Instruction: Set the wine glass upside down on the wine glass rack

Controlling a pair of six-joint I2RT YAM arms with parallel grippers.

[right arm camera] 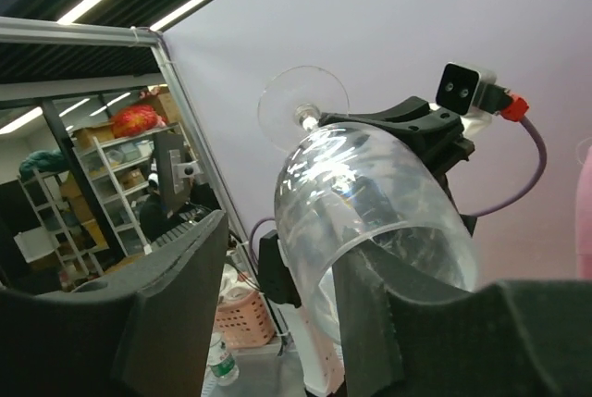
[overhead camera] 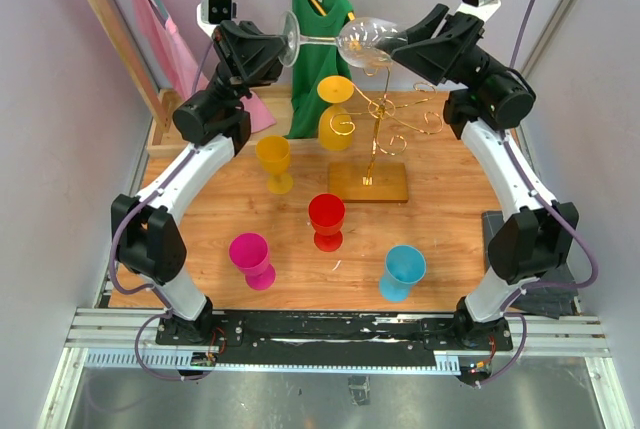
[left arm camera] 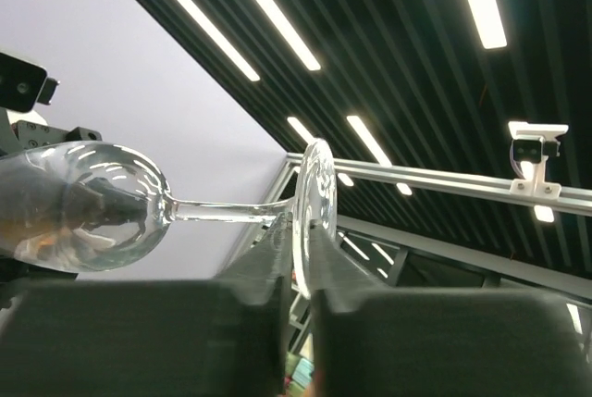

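The clear wine glass (overhead camera: 358, 41) lies on its side high above the table, between both arms. My left gripper (overhead camera: 283, 49) is shut on the rim of its round foot (left arm camera: 314, 195), with the stem and bowl (left arm camera: 83, 207) reaching away to the left in the left wrist view. My right gripper (overhead camera: 402, 49) is open around the bowl's mouth (right arm camera: 370, 193). One of its fingers (right arm camera: 370, 314) sits inside the bowl and the other (right arm camera: 176, 277) stands clear of the glass wall. The gold wine glass rack (overhead camera: 375, 139) stands below on its flat base (overhead camera: 368, 181).
Coloured cups stand on the wooden table (overhead camera: 200, 249): a yellow goblet (overhead camera: 273, 161), a red one (overhead camera: 326, 219), a magenta one (overhead camera: 250, 259), a blue one (overhead camera: 402, 271) and a yellow one (overhead camera: 335, 114) by the rack. A green garment (overhead camera: 318, 49) and a pink one (overhead camera: 160, 29) hang behind.
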